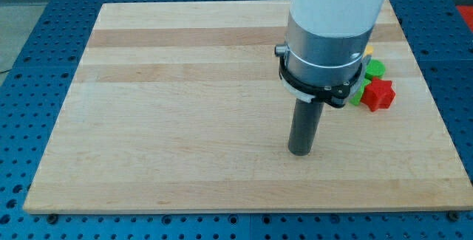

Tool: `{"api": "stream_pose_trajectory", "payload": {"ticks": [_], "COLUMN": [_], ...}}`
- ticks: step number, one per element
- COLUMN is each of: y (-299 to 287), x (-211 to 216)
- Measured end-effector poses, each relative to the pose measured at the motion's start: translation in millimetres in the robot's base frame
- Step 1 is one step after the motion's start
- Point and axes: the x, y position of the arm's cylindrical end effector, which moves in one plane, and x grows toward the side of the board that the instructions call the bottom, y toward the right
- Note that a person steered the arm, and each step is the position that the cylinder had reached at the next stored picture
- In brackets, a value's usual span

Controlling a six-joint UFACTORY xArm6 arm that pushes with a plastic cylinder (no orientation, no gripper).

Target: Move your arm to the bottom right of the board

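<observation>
My tip [299, 151] rests on the wooden board [170, 122], right of the board's middle and in its lower half. A red star-shaped block [378, 94] lies to the tip's upper right, near the board's right edge. A green block [375, 68] sits just above the red one, and a second bit of green [357, 95] shows at the red block's left, partly hidden by my arm. A sliver of a yellow block [367, 51] shows above the green one, mostly hidden behind the arm. The tip touches no block.
The arm's wide white and grey body [332, 26] covers the upper right part of the board. A blue perforated table [29, 63] surrounds the board on all sides.
</observation>
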Motion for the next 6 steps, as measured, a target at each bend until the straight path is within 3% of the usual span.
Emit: {"api": "stream_pose_trajectory", "payload": {"ticks": [2, 3, 4, 6], "y": [7, 45, 113, 271], "x": [12, 41, 40, -39]}}
